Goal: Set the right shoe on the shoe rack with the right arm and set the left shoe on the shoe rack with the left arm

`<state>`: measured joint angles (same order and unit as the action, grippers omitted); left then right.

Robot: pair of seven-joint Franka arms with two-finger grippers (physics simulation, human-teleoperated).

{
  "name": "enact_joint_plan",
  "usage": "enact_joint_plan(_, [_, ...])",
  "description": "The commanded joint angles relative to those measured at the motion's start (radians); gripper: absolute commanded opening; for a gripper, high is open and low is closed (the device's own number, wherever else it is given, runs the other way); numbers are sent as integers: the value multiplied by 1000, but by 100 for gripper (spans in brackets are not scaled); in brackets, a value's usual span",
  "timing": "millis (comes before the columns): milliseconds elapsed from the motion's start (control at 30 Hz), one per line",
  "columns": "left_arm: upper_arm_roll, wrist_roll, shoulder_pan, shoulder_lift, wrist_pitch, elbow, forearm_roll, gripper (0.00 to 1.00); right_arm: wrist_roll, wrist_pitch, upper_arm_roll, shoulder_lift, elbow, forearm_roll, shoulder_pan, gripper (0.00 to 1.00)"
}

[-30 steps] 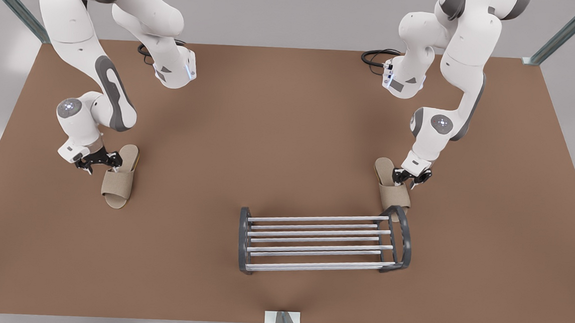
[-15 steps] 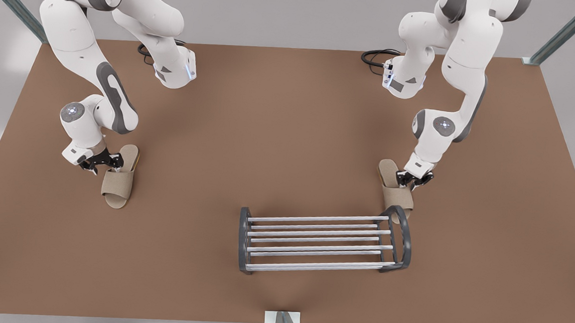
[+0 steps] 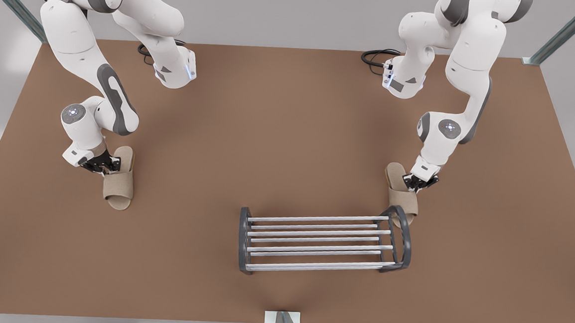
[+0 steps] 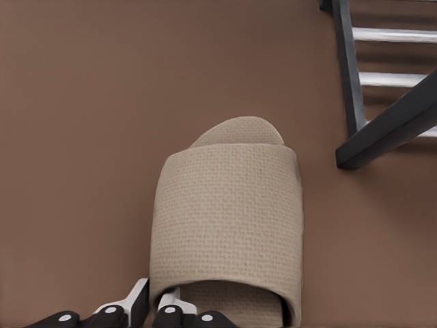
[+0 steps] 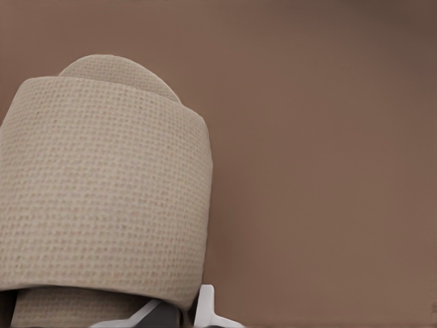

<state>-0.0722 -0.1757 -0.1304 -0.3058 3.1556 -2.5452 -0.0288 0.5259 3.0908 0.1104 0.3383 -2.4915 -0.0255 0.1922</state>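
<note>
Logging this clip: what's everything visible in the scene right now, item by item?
right shoe: one, beige slipper, on the table at the front view's left.
left shoe: one, beige slipper, at the front view's right, close beside the rack's end frame.
shoe rack: one, silver bars between dark grey end frames, near the table's front edge, nothing on it.
table: one, brown.
cables: two black coils, by the arm bases.
metal struts: grey-green, at the far corners.
right gripper: black fingers, closed on the right shoe's strap edge.
left gripper: black fingers, closed on the left shoe's strap edge.
</note>
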Motion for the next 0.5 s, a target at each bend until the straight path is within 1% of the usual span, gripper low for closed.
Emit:
enact_joint_plan(0, [-12, 4, 0, 1, 0, 0, -22, 30, 8, -1, 0, -1, 0, -1, 0, 21])
enact_joint_plan(167, [-24, 5, 0, 7, -3, 8, -48, 24, 8, -1, 0, -5, 0, -1, 0, 21])
enact_joint_plan(333, [-35, 42, -3, 66, -45, 8, -49, 21, 9, -4, 0, -16, 0, -1, 0, 21])
enact_joint_plan(467, [-41, 157, -6, 148, -241, 62, -69, 21, 9, -34, 0, -42, -1, -1, 0, 21])
